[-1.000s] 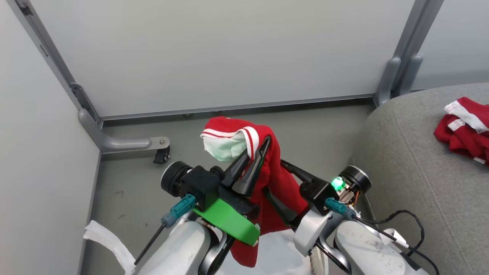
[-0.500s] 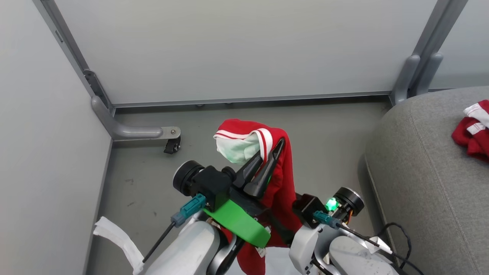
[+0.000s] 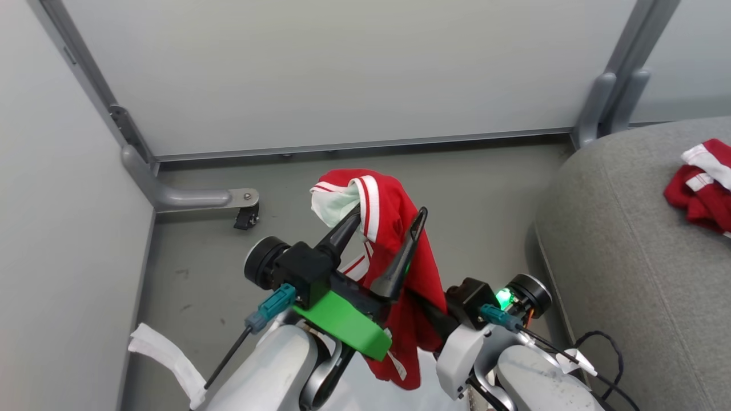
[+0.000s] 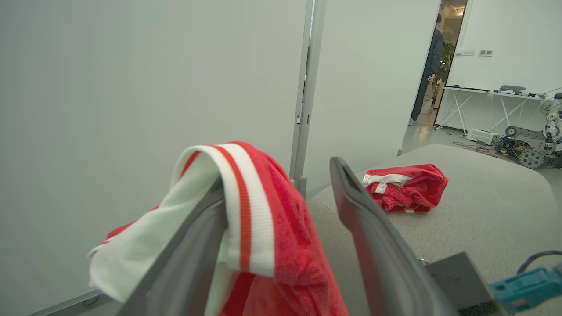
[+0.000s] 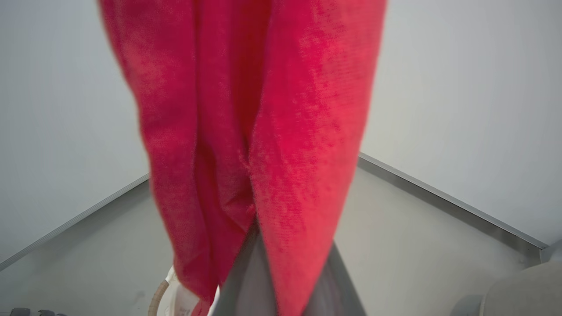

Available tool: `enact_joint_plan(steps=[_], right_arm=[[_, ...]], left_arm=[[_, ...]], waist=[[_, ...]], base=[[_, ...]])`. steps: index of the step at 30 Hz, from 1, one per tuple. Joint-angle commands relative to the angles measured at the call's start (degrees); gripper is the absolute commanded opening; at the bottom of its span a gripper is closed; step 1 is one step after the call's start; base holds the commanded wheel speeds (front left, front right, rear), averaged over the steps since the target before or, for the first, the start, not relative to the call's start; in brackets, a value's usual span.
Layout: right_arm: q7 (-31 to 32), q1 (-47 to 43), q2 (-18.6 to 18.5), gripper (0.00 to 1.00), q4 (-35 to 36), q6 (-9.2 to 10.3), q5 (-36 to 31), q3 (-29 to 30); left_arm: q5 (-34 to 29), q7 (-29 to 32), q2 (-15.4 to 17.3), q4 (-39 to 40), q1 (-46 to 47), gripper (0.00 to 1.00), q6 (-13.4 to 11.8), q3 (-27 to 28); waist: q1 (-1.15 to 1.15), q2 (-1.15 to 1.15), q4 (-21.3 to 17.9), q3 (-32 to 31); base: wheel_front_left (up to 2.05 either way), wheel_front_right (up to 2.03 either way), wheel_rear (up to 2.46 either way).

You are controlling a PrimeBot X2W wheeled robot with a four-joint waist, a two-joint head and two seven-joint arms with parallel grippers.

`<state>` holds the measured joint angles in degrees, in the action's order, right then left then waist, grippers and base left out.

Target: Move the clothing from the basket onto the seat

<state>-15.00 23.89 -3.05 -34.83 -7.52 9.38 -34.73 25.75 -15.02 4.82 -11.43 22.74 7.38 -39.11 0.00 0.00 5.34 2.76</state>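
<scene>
The left claw (image 3: 381, 225) gapes wide, the red garment (image 3: 394, 205) draped over its left finger; the right claw (image 5: 258, 237) pinches the hanging tail. The seat (image 3: 628, 257) lies right, nearer the right arm.

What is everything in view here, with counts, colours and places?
seat: one, light grey, at the right
hanging garment: one, red with white stripes, draped over one finger of the left gripper
second garment: one, red and white, bunched on the seat
basket: one, brown rim, edge showing low in the right wrist view
partition panels: pale grey, behind and at the left
castor foot: one, grey with a black wheel, at the left panel's base
person: one, dark clothes, far background
left gripper: open, fingers apart
right gripper: closed on the hanging garment's lower part
</scene>
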Motion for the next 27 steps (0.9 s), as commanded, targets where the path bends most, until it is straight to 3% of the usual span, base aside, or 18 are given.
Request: enact_joint_plan(steps=[1, 7, 19, 27], right_arm=[[-0.3, -1.1, -0.1, 0.0, 0.7, 0.06, 0.2, 0.8], [-0.3, -4.6, 0.0, 0.0, 3.3, 0.06, 0.1, 4.6], [-0.3, -9.4, -0.1, 0.0, 8.8, 0.06, -0.4, 9.9], [-0.3, -11.6, 0.1, 0.0, 11.8, 0.06, -0.3, 12.0]], left_arm=[[-0.2, -0.2, 0.2, -0.3, -1.0, 1.0, 0.2, 0.5], [-0.8, -0.2, 0.6, -0.6, -2.2, 1.0, 0.2, 2.5], [-2.3, -0.2, 1.4, -0.9, -4.2, 1.0, 0.2, 4.6], [-3.4, -0.2, 2.5, -1.4, -4.3, 1.0, 0.2, 4.5]], waist=[[0.0, 0.0, -1.6, 0.3], [0.0, 0.0, -8.5, 0.6], [0.0, 0.0, -26.3, 2.1], [0.0, 0.0, -34.8, 4.1]], base=[[0.0, 0.0, 0.0], [0.0, 0.0, 0.0], [0.0, 0.0, 0.0], [0.0, 0.0, 0.0]])
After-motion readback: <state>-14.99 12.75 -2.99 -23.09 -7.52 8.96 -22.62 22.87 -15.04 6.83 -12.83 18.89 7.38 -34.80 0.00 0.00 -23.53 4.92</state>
